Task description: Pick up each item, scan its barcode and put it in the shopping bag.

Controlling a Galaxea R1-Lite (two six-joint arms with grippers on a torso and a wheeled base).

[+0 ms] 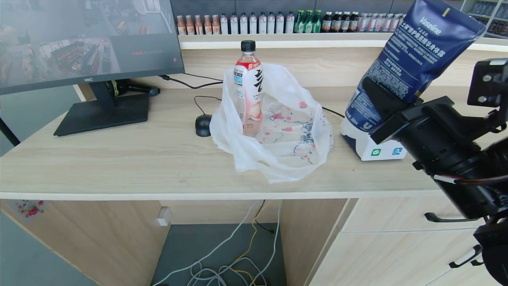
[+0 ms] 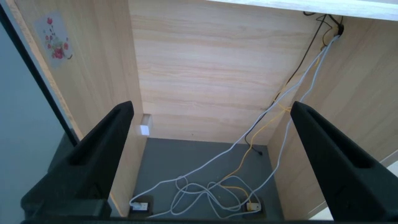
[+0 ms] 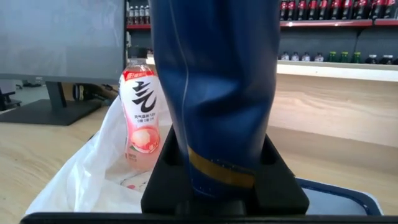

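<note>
My right gripper (image 1: 391, 101) is shut on a dark blue lotion tube (image 1: 416, 51), held tilted with its white cap end down, just above the white barcode scanner (image 1: 377, 150) at the counter's right. In the right wrist view the tube (image 3: 214, 81) stands between my fingers (image 3: 168, 168). The white plastic shopping bag (image 1: 226, 131) sits open mid-counter, left of the tube. A pink peach drink bottle (image 1: 248, 91) stands upright inside it, and the bottle (image 3: 142, 118) and bag (image 3: 87, 180) lie beyond the tube. My left gripper (image 2: 211, 155) is open with nothing in it, facing the space under the counter.
A monitor (image 1: 85, 39) on its stand fills the counter's left back. A black mouse (image 1: 203, 124) lies beside the bag. A raised ledge with a shelf of bottles (image 1: 278, 23) runs behind. Loose cables (image 2: 211, 186) lie on the floor under the counter; drawers (image 1: 397, 238) are at right.
</note>
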